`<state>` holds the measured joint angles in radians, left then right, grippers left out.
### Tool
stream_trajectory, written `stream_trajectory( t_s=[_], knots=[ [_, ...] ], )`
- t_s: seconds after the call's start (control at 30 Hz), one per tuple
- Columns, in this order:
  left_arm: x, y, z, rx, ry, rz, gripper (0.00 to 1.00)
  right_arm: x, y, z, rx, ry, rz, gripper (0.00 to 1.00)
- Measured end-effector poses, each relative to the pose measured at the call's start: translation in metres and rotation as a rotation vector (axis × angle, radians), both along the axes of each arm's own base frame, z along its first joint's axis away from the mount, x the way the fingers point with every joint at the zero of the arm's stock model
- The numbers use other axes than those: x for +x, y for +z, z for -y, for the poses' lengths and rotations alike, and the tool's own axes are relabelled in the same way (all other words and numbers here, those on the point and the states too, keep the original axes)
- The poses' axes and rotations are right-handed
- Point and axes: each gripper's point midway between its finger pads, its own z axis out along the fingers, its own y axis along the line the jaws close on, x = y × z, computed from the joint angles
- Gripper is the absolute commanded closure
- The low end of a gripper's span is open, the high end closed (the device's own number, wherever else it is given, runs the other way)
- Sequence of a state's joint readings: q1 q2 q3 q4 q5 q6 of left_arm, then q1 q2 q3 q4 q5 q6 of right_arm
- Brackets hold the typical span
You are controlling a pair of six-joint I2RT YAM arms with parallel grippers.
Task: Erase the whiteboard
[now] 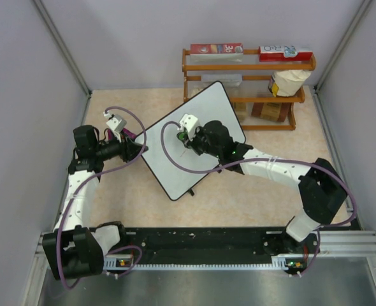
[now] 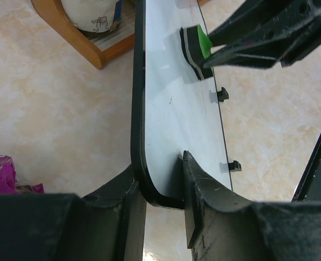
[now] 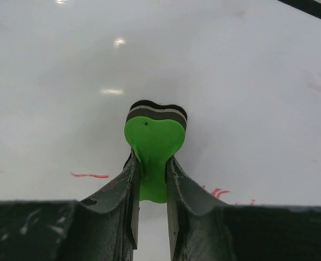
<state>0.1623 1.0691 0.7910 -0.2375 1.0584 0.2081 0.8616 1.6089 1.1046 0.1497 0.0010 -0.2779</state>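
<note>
The whiteboard (image 1: pixel 194 137) lies slantwise across the middle of the beige counter (image 1: pixel 130 204), its far corner just in front of a wooden rack (image 1: pixel 248 95) that holds boxes and a pale bag (image 1: pixel 289 81). The left arm (image 1: pixel 79 185) reaches in from the left, and its jaws are clamped on the board's black-framed left edge, one on each face, as the left wrist view shows. Two small black feet (image 2: pixel 222 95) stick out along the board's farther edge in that view.

The right arm (image 1: pixel 271 167) stretches over the board from the right. Its jaws are closed on the green tab of a heart-shaped eraser (image 3: pixel 153 138), whose grey and black pad is pressed against the glossy white surface near the board's middle. In the right wrist view, short red marks (image 3: pixel 90 175) show on the board on either side of the jaws, close to them; the surface beyond the eraser looks white apart from light reflections.

A purple packet (image 2: pixel 0 174) sits on the counter at the left edge of the left wrist view.
</note>
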Motion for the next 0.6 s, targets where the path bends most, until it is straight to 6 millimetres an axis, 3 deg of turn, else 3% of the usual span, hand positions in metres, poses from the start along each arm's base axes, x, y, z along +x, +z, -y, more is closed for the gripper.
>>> stream_trajectory(
  t_s=[0.17, 0.43, 0.6],
  knots=[
    [0.0, 0.0, 0.0, 0.0, 0.0, 0.0, 1.0, 0.027, 0.003, 0.027, 0.0, -0.075, 0.016, 1.0],
    [0.0, 0.0, 0.0, 0.0, 0.0, -0.002, 1.0, 0.054, 0.005, 0.055, 0.005, -0.149, 0.042, 1.0],
    [0.0, 0.0, 0.0, -0.001, -0.001, -0.002, 1.0, 0.074, 0.002, 0.083, 0.004, -0.218, 0.043, 1.0]
  ],
)
